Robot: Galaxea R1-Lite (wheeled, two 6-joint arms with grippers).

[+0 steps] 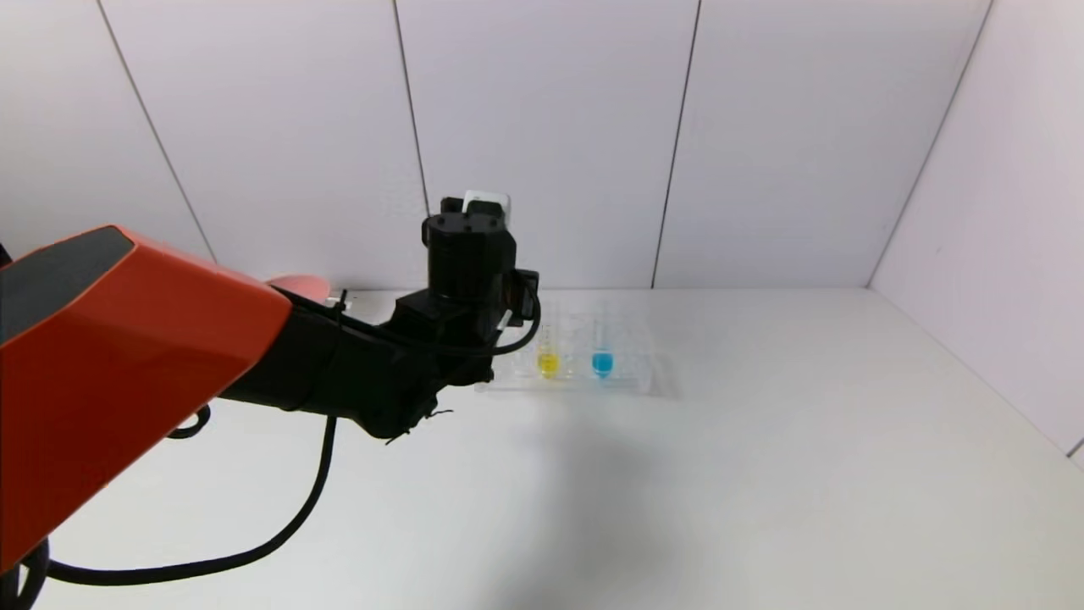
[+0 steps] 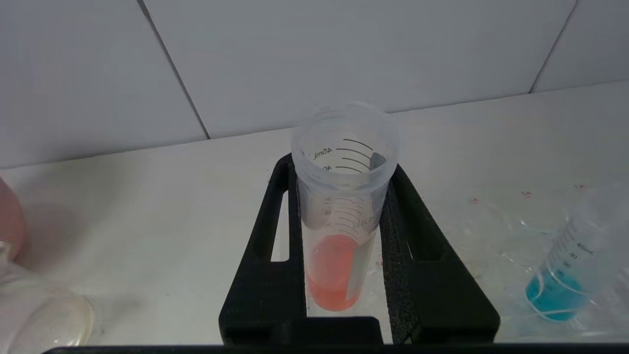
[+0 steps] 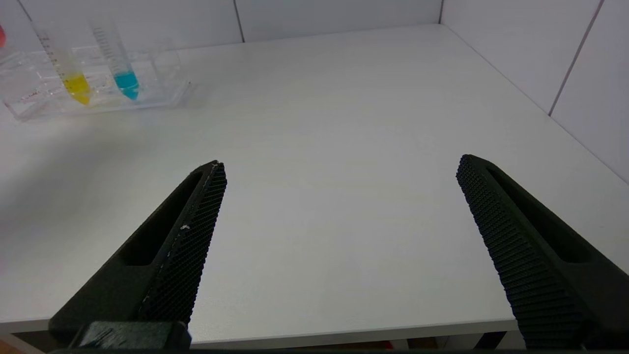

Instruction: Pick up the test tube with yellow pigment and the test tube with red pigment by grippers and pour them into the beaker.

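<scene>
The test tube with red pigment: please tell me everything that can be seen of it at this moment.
The test tube with red pigment is a slim tube of clear, slightly cloudy plastic with dark printed graduation marks and an open top without a cap. Red-orange liquid fills only its bottom part. It stands about upright between the black jaws of the left gripper, which are shut on its sides. Its lower end seems to hang above the clear rack, near the blue-tipped tube. In the head view the arm hides it.

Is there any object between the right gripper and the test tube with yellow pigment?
Nothing visible. The right gripper hangs open over bare table, and the test tube with yellow pigment stands in the clear rack with only the blue-tipped tube beside it.
</scene>
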